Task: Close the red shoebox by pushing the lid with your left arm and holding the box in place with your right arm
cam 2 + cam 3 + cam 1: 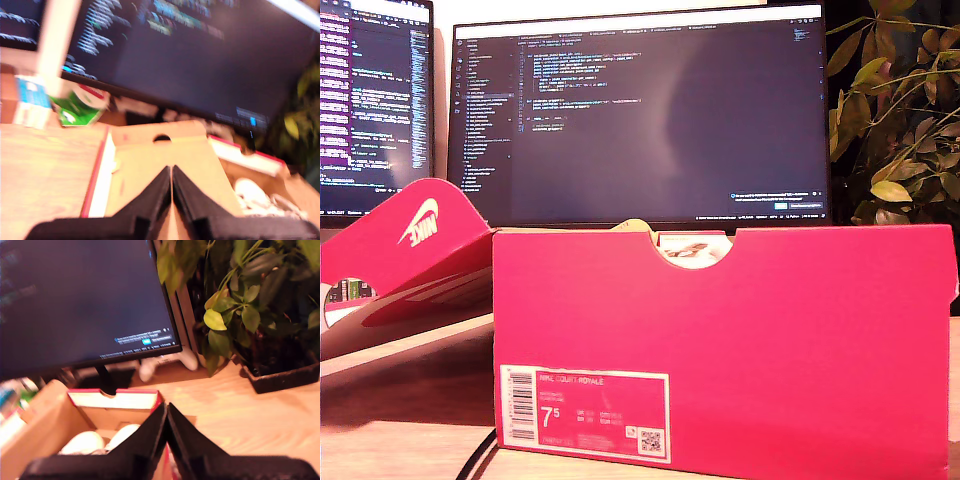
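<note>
Desk point(260, 415): both grippers closed above shoebox point(720, 350)

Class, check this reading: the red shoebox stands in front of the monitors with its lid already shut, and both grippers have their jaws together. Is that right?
One point is wrong: the lid is not shut. The exterior view shows it swung open toward that view's left, and the first wrist view looks onto its brown inside. The rest holds: the red shoebox stands before the monitors, and my first gripper and my second gripper have jaws together.

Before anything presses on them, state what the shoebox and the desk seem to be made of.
Shoebox: looks like cardboard, matte red outside, bare brown inside its lid, with a printed paper label. Desk: looks like light wood or wood-look laminate, with visible grain.
</note>
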Action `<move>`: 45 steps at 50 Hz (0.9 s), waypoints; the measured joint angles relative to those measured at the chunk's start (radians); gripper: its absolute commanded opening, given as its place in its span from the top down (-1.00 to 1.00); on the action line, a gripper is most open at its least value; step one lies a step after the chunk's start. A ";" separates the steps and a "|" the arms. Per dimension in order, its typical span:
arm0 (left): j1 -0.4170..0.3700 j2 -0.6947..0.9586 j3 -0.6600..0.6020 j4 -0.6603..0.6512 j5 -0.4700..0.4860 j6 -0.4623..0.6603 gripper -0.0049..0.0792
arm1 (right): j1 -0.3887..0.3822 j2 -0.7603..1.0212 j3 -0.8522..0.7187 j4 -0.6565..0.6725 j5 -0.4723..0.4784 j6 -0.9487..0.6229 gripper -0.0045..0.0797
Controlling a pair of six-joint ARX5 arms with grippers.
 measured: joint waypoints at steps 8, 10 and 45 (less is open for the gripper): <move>0.031 0.231 0.186 -0.100 0.083 0.106 0.93 | 0.000 0.169 0.106 -0.036 -0.026 -0.024 0.92; 0.039 0.290 0.224 -0.129 0.098 0.126 0.93 | 0.000 0.214 0.121 -0.049 -0.037 -0.024 0.92; 0.144 1.034 0.636 -0.536 0.192 0.364 0.93 | 0.048 0.604 0.132 -0.103 -0.153 -0.024 0.92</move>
